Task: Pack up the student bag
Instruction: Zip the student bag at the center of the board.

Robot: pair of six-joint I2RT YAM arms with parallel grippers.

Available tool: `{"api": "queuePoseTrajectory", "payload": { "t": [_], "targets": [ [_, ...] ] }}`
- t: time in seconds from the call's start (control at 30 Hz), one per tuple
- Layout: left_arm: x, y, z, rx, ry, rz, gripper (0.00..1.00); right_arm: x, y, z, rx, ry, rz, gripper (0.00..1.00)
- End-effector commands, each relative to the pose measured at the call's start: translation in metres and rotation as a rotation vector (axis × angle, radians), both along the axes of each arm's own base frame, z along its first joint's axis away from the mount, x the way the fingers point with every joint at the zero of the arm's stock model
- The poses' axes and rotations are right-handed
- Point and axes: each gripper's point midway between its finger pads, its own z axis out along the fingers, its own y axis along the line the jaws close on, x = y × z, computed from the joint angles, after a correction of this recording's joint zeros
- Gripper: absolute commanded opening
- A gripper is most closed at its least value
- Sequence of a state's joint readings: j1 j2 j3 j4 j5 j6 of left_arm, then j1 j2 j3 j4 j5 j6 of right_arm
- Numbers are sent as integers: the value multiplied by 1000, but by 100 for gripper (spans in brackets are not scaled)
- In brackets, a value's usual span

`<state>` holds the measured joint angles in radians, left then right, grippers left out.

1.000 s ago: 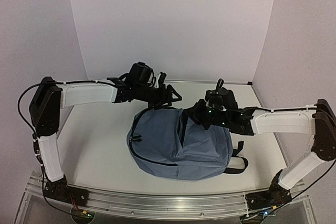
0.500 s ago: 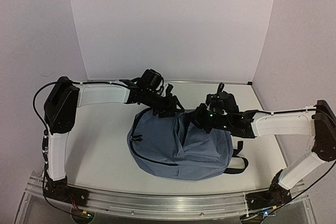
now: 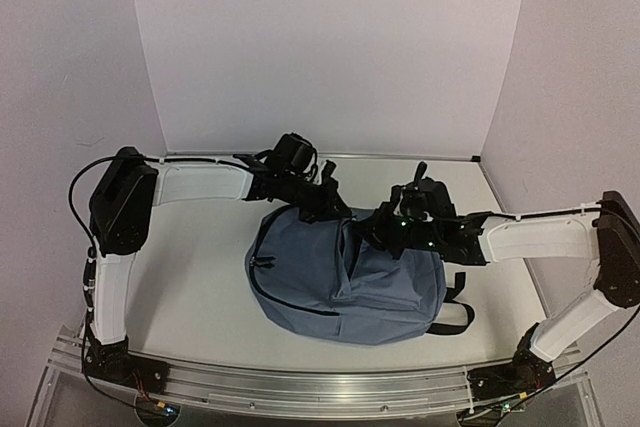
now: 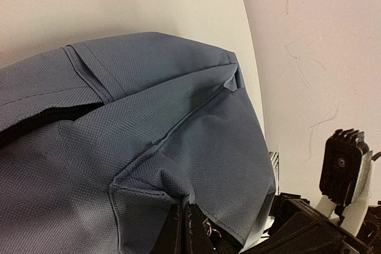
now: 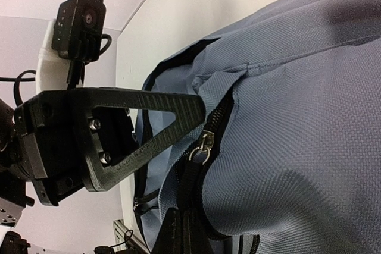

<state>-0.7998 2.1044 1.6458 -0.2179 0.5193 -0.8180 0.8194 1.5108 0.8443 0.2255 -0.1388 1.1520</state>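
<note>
The student bag [image 3: 340,272], a slate-blue backpack with black zippers, lies flat in the middle of the table. My left gripper [image 3: 335,210] is at the bag's far top edge. In the left wrist view, this gripper [image 4: 185,211] is shut on a pinched fold of the bag's blue fabric [image 4: 149,147]. My right gripper [image 3: 377,232] sits just to its right on the same edge. In the right wrist view, the right gripper [image 5: 188,225] is shut on the black pull tab hanging from a silver zipper slider [image 5: 202,145]. The left gripper's finger [image 5: 143,120] lies beside it.
Black shoulder straps [image 3: 455,309] stick out from the bag's right side. A curved black zipper [image 3: 285,302] runs along the bag's left front. White walls close in the table at the back and sides, and a metal rail [image 3: 300,382] runs along the near edge.
My left arm swung right and down to the bag's top edge, and its jaws closed on the fabric. The right gripper stayed shut, almost in place.
</note>
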Motion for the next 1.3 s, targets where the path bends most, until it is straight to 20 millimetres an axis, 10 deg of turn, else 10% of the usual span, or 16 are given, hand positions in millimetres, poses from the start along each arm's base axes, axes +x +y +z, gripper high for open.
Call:
{"api": "queuePoseTrajectory", "payload": {
  "t": [0.0, 1.27],
  "targets": [
    [25, 3, 11, -56, -59, 104, 0, -16, 10, 4, 63, 30, 67, 0],
    [74, 22, 24, -165, -132, 234, 0, -91, 16, -4, 17, 134, 194, 0]
  ]
}}
